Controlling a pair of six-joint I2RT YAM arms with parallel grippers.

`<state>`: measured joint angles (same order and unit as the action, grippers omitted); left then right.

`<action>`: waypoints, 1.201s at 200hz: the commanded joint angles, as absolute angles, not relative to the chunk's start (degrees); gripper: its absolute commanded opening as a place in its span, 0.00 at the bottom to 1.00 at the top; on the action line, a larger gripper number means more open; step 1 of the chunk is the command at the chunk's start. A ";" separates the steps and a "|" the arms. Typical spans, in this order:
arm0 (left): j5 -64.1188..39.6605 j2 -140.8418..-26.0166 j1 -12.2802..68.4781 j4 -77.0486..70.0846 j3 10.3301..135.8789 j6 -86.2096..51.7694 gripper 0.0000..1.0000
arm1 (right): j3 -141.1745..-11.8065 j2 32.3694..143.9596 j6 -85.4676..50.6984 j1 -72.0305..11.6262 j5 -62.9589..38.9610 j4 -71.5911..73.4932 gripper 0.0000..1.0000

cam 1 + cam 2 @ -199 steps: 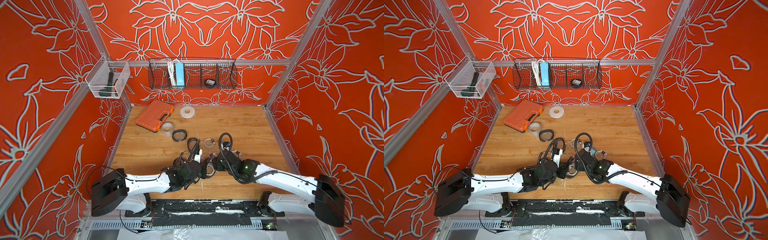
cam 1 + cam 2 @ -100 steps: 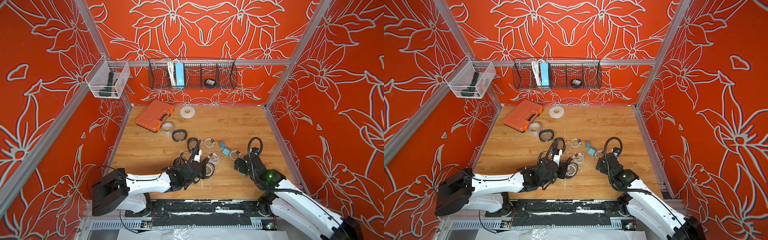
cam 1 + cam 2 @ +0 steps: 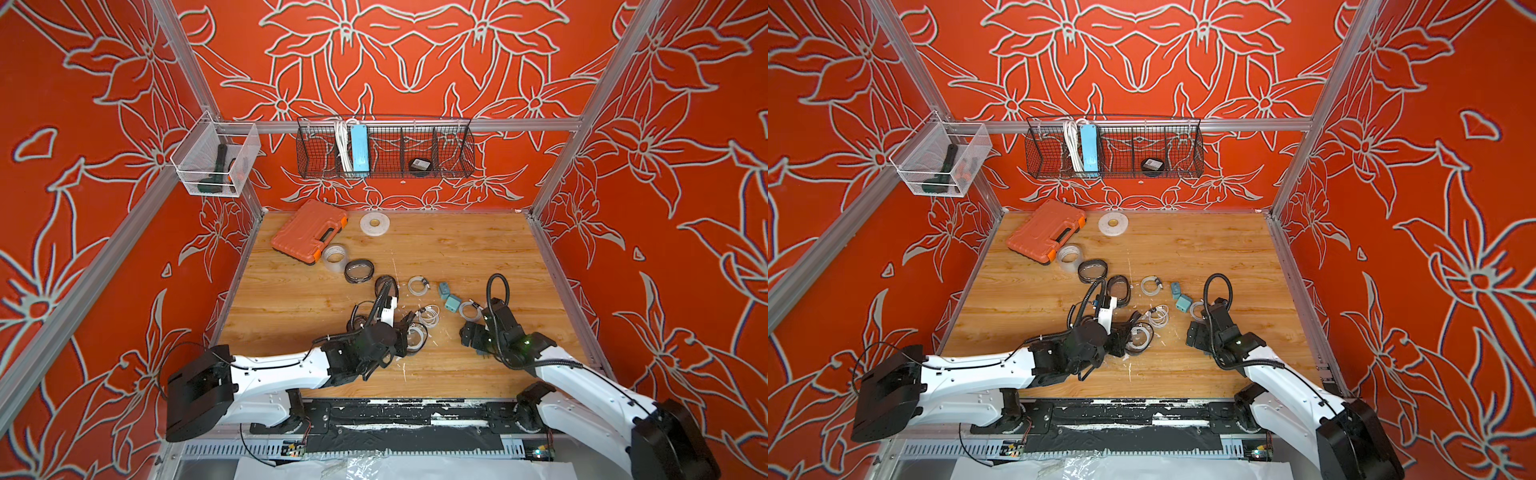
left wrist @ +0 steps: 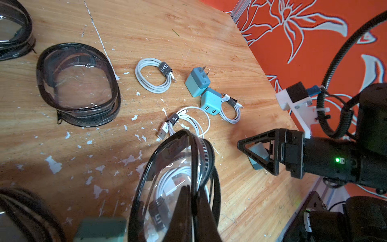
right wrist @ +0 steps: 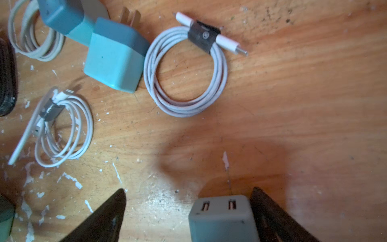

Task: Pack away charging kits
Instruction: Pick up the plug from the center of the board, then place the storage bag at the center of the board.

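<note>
Pouches: four are counted in the left wrist view. The held pouch point(image 4: 167, 167) is pinched at its rim by the left gripper point(image 4: 193, 194), jaws closed tight, and is held on edge over the table point(image 4: 188, 31). One coiled cable point(image 4: 173, 184) is seen inside it. A second pouch point(image 4: 77, 83) lies flat nearby. A third pouch point(image 4: 14, 31) and a fourth pouch point(image 4: 31, 213) are cut off by the frame edges.

Loose cables point(image 4: 154, 75) point(image 4: 188, 121) point(image 4: 230, 109): three are counted on the wood.

Plug adapters point(image 4: 198, 81) point(image 4: 210, 102): two lie touching each other. A third adapter point(image 5: 224, 218) sits between the fingers of the right gripper point(image 5: 188, 191), whose jaws are spread wide. It rests against one finger, with a gap to the other. A teal block point(image 4: 100, 229) at the frame edge is too blurred to identify.

Back wall: the wire basket point(image 3: 453, 153) holds a blue power strip point(image 3: 358, 147) and, in a separate compartment, a black round item point(image 3: 419, 165). The clear bin point(image 3: 249, 149) holds a dark tool point(image 3: 216, 166).

Also noted: two tape rolls point(image 3: 374, 223) point(image 3: 336, 255) and one orange case point(image 3: 309, 230).
</note>
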<state>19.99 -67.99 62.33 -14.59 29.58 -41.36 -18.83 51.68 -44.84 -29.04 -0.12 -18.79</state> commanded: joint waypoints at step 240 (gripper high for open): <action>13.98 -73.37 62.40 -19.37 31.30 -40.78 0.00 | -24.25 46.28 -53.92 -46.50 9.01 -27.16 0.21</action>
<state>16.16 -72.38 62.33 -15.97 31.03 -40.95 -22.76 50.52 -54.83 -45.19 12.08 -29.78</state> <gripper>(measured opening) 0.050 0.447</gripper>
